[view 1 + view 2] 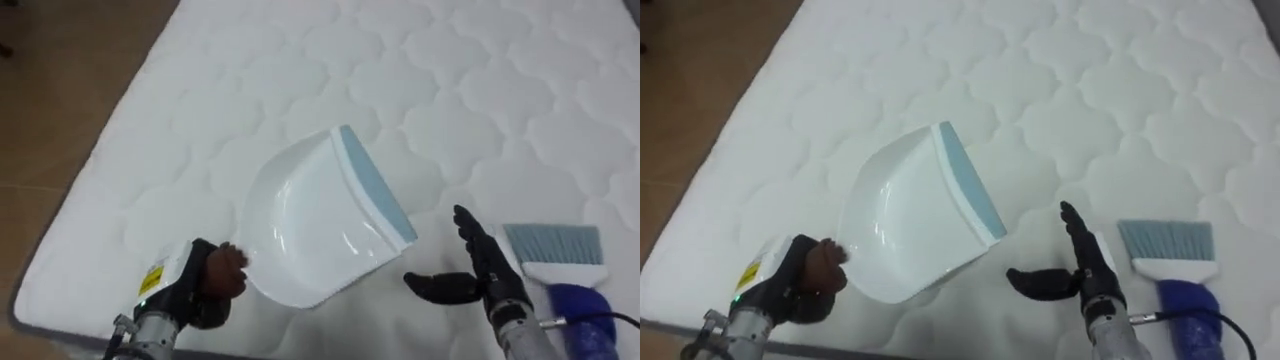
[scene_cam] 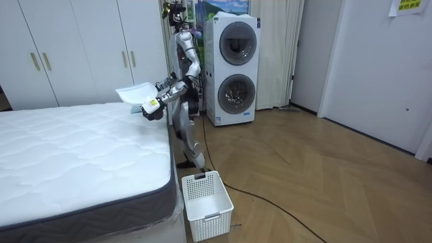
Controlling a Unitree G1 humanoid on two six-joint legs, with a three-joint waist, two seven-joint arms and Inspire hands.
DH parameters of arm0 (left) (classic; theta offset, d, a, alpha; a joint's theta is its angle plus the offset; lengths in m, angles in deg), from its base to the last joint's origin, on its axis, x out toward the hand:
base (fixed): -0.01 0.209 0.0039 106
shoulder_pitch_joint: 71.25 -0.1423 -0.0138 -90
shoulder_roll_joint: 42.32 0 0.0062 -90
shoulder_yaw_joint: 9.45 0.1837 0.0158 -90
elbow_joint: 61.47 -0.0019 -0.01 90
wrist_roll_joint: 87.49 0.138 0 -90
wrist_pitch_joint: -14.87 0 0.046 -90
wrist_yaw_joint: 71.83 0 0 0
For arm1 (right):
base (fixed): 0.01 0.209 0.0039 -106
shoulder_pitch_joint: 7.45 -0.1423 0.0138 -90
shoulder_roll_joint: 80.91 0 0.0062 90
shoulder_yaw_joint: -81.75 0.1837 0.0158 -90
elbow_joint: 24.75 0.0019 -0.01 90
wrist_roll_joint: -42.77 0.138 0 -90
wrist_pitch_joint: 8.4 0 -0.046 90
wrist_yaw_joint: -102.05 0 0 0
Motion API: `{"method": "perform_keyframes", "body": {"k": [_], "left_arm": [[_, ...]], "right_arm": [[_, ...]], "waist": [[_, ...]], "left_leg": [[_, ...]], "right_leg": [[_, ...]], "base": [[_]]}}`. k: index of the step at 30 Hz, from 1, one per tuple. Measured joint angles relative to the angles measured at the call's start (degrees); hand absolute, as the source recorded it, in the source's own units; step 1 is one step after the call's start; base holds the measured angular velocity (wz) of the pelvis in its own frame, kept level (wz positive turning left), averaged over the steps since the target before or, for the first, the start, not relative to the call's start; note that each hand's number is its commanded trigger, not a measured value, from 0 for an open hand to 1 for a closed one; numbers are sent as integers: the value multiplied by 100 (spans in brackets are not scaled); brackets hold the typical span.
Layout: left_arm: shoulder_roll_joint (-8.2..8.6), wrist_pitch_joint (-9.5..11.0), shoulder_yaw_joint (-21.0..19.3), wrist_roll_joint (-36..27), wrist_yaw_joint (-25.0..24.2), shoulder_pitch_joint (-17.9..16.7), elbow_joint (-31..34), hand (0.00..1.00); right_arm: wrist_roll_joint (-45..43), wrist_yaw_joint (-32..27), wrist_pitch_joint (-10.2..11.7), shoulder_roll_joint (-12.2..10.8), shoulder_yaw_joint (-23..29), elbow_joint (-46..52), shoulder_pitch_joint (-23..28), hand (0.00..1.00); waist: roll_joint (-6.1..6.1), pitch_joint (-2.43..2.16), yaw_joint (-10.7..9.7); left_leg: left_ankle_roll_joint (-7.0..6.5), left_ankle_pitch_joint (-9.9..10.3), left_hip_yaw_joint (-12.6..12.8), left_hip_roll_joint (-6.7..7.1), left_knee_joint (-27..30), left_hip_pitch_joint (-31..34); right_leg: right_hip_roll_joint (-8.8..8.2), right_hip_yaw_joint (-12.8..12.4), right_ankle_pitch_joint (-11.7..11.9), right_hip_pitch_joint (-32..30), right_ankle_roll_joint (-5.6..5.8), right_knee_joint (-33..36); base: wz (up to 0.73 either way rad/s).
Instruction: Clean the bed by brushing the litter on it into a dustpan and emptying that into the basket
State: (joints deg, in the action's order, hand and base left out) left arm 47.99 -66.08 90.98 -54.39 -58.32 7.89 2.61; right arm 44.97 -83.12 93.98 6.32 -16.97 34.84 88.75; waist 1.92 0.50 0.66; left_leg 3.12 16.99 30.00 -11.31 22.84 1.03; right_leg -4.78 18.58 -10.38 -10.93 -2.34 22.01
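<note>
Gripping dustpan (image 1: 315, 225) lower left, left hand (image 1: 205, 285) was curled tight; right hand (image 1: 480, 270) splayed empty beside brush (image 1: 560, 260) near mattress (image 1: 450, 90) edge.

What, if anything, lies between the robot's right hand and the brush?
Nothing visible: only bare mattress separates the open right hand from the brush. The dustpan, held in the left hand, is on the other side.
</note>
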Motion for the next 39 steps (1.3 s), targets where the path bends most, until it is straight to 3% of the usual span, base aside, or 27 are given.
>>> {"method": "perform_keyframes", "body": {"k": [4, 7, 11, 19, 21, 24, 27, 28, 32, 37, 39], "left_arm": [[77, 6, -3, 3, -64, -66, -131, 0], [126, 5, -3, 17, -64, -111, -355, 0], [137, 5, -9, 20, -64, -228, -459, 0], [161, -26, -52, -676, -74, -264, -1424, 0], [225, -33, -165, -786, -80, -228, -1854, 0], [226, -56, -398, -877, -145, -342, -2150, 0], [307, -132, -661, -1035, -179, -357, -2708, 0], [344, -206, -790, -1121, -185, -403, -2834, 0], [449, -416, -1142, -1107, -368, -461, -2984, 0], [621, -884, -1525, -1102, -673, -520, -2997, 0], [685, -970, -1676, -1123, -723, -545, -3031, 0]], "right_arm": [[-53, 169, 3, 13, -157, -212, -8, 0], [-100, 321, -57, 16, -195, -505, 71, 0], [-279, 346, -139, 32, -131, -608, 133, 0], [-505, 335, -144, 36, -70, -1703, 136, 0], [-498, 334, -100, 29, -44, -1923, 145, 0], [-517, 355, -109, -20, 105, -2164, 213, 0], [-527, 427, -127, -53, 279, -2521, 170, 0], [-528, 460, -164, -104, 367, -2602, 177, 0], [-528, 464, -330, -250, 664, -2749, 213, 0], [-750, 442, -389, -241, 1092, -2895, 284, 0], [-996, 376, -453, -229, 1244, -3025, 290, 0]], "waist": [[21, -32, 33], [46, -38, 19], [35, -35, -108], [-25, -28, -189], [-27, -25, -193], [-119, -64, -189], [-143, -53, -149], [-157, -76, -156], [-179, -76, -150], [-133, -105, -160], [-120, -125, -150]], "left_leg": [[109, -58, -751, 120, -240, -189], [153, -85, -843, 129, -392, -348], [199, -111, -1007, 127, -592, -384], [292, -177, -1008, 204, -1124, -693], [291, -177, -1018, 217, -1206, -791], [291, -177, -1012, 237, -1219, -878], [291, -177, -1011, 258, -1288, -1042], [291, -177, -1012, 259, -1330, -1116], [291, -177, -1012, 253, -1360, -1289], [291, -177, -1012, 258, -1360, -1345], [291, -177, -1015, 256, -1359, -1406]], "right_leg": [[291, -432, 28, 13, -88, -47], [414, -616, 36, 70, -124, -113], [488, -633, 64, 98, -141, -230], [525, -602, 100, 252, -66, -373], [537, -600, 130, 353, -29, -474], [535, -599, 171, 517, 34, -628], [560, -648, 213, 694, 86, -743], [574, -665, 213, 746, 87, -759], [599, -670, 232, 969, 112, -896], [601, -665, 248, 1067, 129, -973], [610, -655, 249, 1157, 131, -1026]], "base": [[-58], [-40], [-2], [2], [2], [3], [-5], [-6], [-1], [3], [0]]}}
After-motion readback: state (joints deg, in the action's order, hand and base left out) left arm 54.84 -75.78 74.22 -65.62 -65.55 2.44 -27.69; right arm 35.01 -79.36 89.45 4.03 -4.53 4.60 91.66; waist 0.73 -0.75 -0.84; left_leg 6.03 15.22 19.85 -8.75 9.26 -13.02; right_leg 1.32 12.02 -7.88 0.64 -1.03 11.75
